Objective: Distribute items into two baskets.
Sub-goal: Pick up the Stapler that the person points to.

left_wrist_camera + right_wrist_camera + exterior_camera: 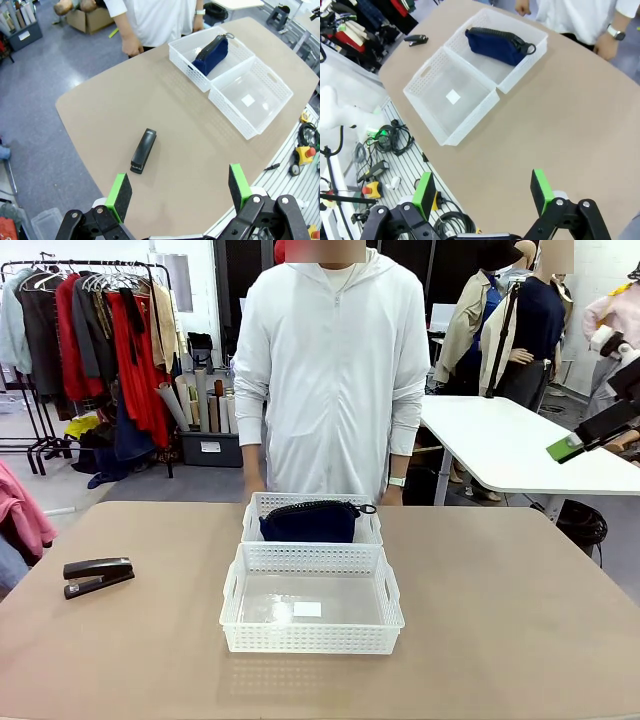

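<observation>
Navy pouch (308, 522) is in the smaller basket (262, 505), the far one, right in front of the person (335, 370). It stands on its long edge, zipper up, and spans nearly the whole width of the basket.

White larger basket (310, 638) sits on the near side with its long wall touching the smaller one. You can see a white label (307, 609) on its base.

Black stapler (98, 575) lies flat on the tan table (500, 610), well off to the robot's left and apart from both baskets.

Left gripper (178, 172): fingers spread wide, gripping nothing. It hangs high over the left end of the table, and in its wrist view the stapler lies ahead of it.

Right gripper (481, 175): fingers also wide apart, nothing between them. It is raised high near the right edge of the table, well clear of the baskets.

The person's hands (605, 47) hang at the far edge of the table, beside the smaller basket. They don't touch it.
</observation>
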`<act>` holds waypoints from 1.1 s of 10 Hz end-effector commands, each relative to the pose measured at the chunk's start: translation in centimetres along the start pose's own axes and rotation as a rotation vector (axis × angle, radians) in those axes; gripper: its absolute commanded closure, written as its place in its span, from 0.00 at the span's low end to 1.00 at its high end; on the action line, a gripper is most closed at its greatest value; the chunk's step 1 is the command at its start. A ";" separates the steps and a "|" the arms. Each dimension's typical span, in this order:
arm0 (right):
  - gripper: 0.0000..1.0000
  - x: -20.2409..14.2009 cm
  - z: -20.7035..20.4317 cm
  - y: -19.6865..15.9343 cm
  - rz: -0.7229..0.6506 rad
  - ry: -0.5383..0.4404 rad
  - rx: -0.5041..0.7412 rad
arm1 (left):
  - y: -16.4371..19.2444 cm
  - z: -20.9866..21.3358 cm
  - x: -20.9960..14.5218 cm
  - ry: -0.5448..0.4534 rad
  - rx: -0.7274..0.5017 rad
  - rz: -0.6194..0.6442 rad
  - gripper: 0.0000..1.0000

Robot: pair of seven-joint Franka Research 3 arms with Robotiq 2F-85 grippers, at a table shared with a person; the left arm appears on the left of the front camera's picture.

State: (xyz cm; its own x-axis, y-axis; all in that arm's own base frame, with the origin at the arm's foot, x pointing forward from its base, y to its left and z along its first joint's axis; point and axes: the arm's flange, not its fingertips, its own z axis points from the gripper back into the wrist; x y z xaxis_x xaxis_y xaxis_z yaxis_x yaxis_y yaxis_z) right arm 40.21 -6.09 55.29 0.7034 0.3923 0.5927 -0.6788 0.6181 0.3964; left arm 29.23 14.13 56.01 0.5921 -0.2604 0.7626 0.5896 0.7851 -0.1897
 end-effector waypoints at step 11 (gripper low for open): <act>0.00 -3.6 1.4 -2.0 -0.014 -0.063 0.054 | 0.0 0.0 0.0 -0.009 -0.009 -0.012 0.00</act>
State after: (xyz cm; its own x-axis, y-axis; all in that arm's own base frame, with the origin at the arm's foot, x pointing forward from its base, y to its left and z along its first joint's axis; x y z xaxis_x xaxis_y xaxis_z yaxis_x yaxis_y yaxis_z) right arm 38.74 -9.61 53.32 0.6968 0.3430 0.6299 -0.6844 0.5805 0.4411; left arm 29.22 14.14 56.02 0.5919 -0.2605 0.7628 0.5897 0.7851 -0.1894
